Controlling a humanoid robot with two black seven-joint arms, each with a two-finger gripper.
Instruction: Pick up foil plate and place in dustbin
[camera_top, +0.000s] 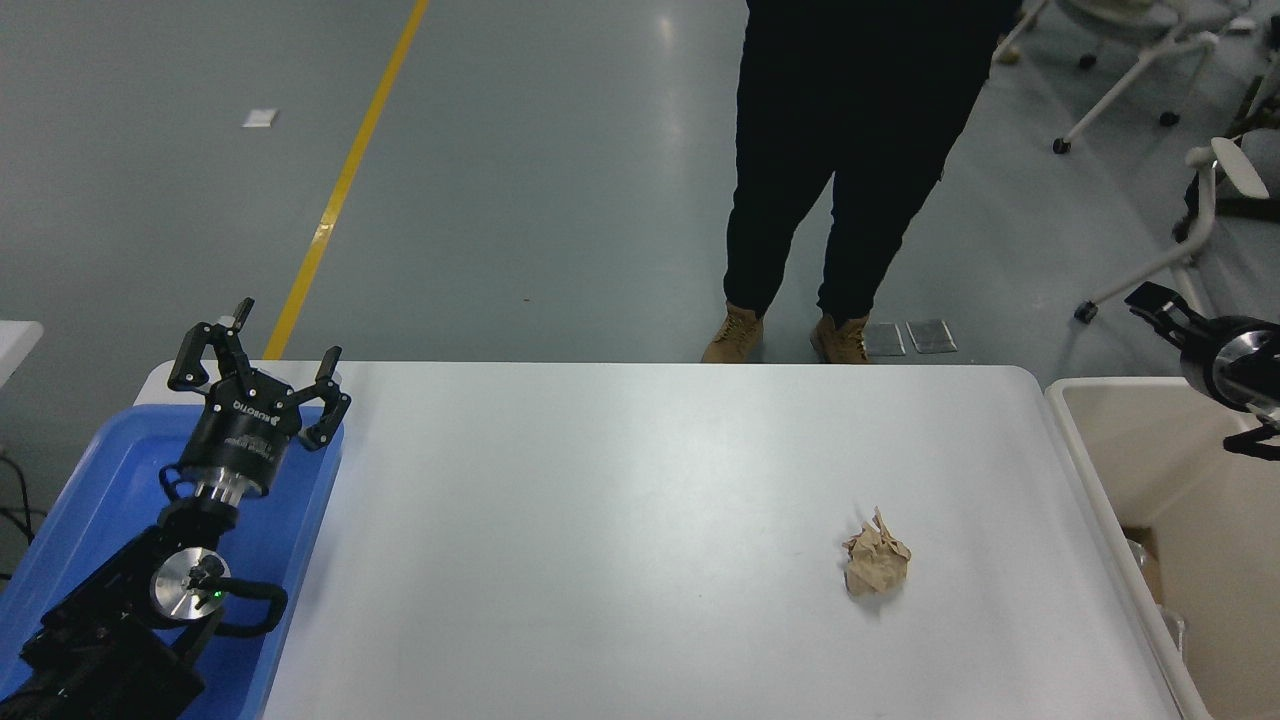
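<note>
The beige dustbin (1085, 470) stands against the table's right end, cut off by the picture's edge. Deep inside it, close to the near wall, a small shiny sliver of the foil plate (1172, 630) shows; the rest of the plate is hidden. My right gripper (1160, 305) pokes in from the right edge above the bin's far corner, holding nothing that I can see. Only part of it is in view. My left gripper (258, 350) is parked at the lower left over a blue tray, open and empty.
A crumpled brown paper ball (877, 565) lies on the white table (620, 520) right of centre. The blue tray (110, 490) sits at the table's left end. A person (850, 170) stands at the far side. Office chairs (1200, 200) stand at the back right.
</note>
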